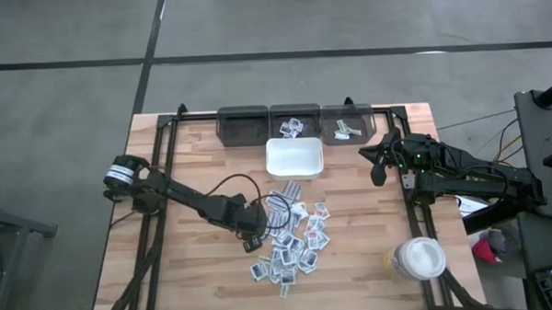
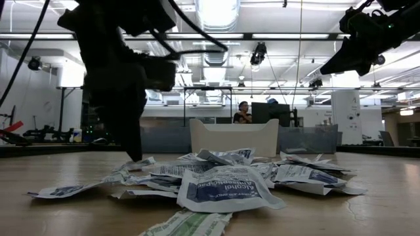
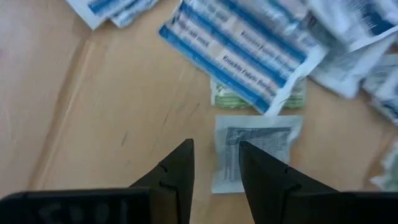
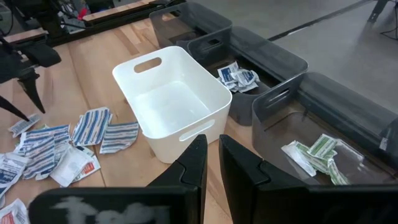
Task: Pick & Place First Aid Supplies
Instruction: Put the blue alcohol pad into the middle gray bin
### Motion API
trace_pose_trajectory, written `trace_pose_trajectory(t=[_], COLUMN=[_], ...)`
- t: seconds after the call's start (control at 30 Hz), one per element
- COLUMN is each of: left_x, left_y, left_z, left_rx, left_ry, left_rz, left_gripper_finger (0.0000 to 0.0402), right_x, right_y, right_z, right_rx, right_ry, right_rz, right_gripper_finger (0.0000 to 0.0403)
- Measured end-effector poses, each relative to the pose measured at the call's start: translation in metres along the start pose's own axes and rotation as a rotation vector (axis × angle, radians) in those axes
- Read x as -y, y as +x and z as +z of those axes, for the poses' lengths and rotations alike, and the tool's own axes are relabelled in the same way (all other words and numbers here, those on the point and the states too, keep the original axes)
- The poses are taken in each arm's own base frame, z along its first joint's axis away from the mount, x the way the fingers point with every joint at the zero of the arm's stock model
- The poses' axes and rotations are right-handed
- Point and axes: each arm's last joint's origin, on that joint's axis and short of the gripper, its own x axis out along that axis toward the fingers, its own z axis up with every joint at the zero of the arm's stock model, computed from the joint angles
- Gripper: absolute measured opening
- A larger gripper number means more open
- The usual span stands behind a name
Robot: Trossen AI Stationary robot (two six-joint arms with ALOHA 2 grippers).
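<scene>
Many first aid supplies (image 1: 293, 237) are heaped mid-table; the left gripper (image 3: 216, 168) is lowered at the edge, open and empty, while the right gripper (image 4: 212, 155) is held nearly closed, empty, near the white tray (image 4: 152, 65).

From overhead we look straight down on the whole table (image 1: 197, 268), from tabletop height level across the packet pile (image 2: 216, 180) into the room, and from each wrist close past its own fingers — all views sharing that pile.

One white tray (image 1: 295, 159) stands before three dark bins (image 1: 295, 123). One jar (image 1: 420, 259) is there. Beside the tray lie dozens of packets (image 1: 293, 237).
</scene>
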Motion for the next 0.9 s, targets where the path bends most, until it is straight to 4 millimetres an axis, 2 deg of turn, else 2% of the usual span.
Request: trace_pose_trajectory(t=[0.4, 0.73, 0.9], left_x=[-0.002, -0.003, -0.003], left_y=[0.031, 0.029, 0.029], left_z=[-0.01, -0.011, -0.012], left_rx=[-0.09, -0.106, -0.107], left_ry=[-0.083, -0.085, -0.084], left_rz=[0.083, 0.096, 0.097], left_gripper_finger=[0.0114, 0.0015, 0.0003], right_x=[0.0, 0.0, 0.0], right_y=[0.0, 0.0, 0.0], right_z=[0.0, 0.0, 0.0], right_rx=[0.0, 0.0, 0.0], right_ry=[0.0, 0.0, 0.0], right_rz=[0.0, 0.001, 0.001], right_gripper_finger=[0.0038, 0.0038, 0.0038])
